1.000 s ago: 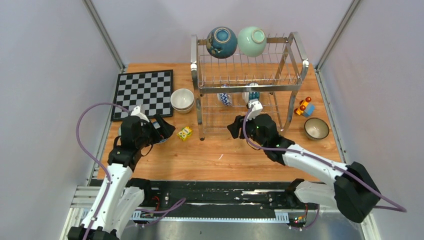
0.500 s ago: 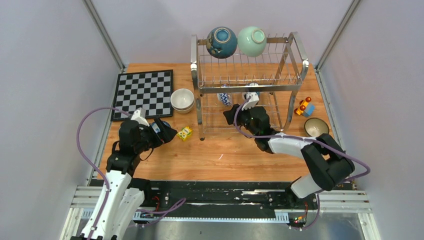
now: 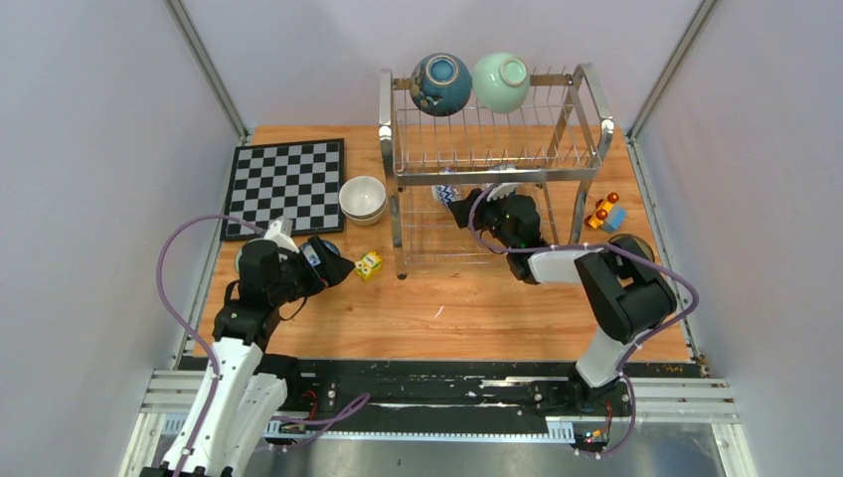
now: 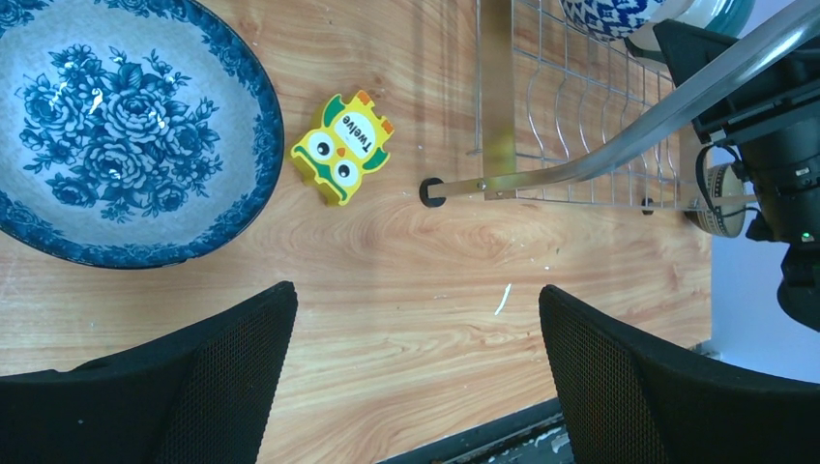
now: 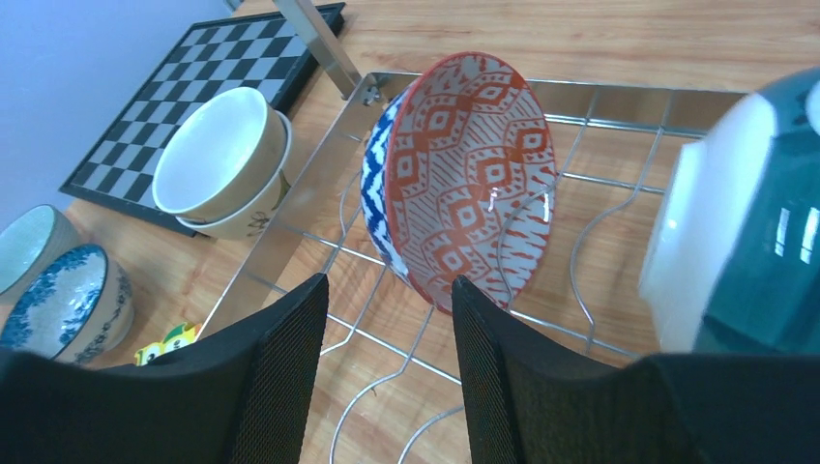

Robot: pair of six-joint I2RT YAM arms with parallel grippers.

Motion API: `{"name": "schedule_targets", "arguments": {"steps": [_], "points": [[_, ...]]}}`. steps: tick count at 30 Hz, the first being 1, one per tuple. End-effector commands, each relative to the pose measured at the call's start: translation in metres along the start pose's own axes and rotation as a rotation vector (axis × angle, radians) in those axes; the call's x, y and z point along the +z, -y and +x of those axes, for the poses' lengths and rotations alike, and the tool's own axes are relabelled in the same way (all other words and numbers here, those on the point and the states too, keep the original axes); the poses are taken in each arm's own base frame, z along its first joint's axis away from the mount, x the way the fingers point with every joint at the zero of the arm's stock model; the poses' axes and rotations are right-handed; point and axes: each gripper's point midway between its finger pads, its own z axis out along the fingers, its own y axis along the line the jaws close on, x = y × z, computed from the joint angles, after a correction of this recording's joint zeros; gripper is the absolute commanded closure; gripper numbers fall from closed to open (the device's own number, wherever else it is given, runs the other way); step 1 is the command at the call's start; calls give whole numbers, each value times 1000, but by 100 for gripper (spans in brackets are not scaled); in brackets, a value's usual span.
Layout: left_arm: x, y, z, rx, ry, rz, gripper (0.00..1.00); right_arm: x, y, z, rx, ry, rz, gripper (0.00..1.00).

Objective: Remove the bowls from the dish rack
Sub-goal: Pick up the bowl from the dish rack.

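Currently my target is the red-patterned bowl [image 5: 464,174]. It stands on edge in the lower tier of the dish rack [image 3: 497,176], its outside patterned in blue. A teal-and-white bowl [image 5: 745,222] stands just beside it on the right. Two more, a dark blue bowl [image 3: 440,82] and a mint green bowl [image 3: 501,81], sit foot-up on the top tier.

I judge glazed ceramic like this to be stiff, slick and easy to chip, with some weight for its size. So I'd pinch across the thin wall at the lower rim, one finger inside and one outside, and lift clear of the wires before drawing it out.

The right jaws stand partly open, lined up just short of that lower rim, gripping nothing that I can see. The left jaws are spread wide over the desk [image 3: 477,308], empty, with a blue floral bowl [image 4: 116,126] resting just beside them.
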Motion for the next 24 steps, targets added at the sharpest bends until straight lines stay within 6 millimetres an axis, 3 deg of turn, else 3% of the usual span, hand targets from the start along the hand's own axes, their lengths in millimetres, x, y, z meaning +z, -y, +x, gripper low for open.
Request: {"name": "schedule_targets", "arguments": {"steps": [1, 16, 24], "points": [[2, -2, 4, -7, -14, 4, 4, 13, -17, -19, 29, 46, -131, 47], [4, -6, 6, -14, -12, -10, 4, 37, -11, -2, 87, -37, -163, 61], [5, -6, 6, -12, -12, -11, 4, 41, -10, 2, 96, -60, -165, 73]]}}
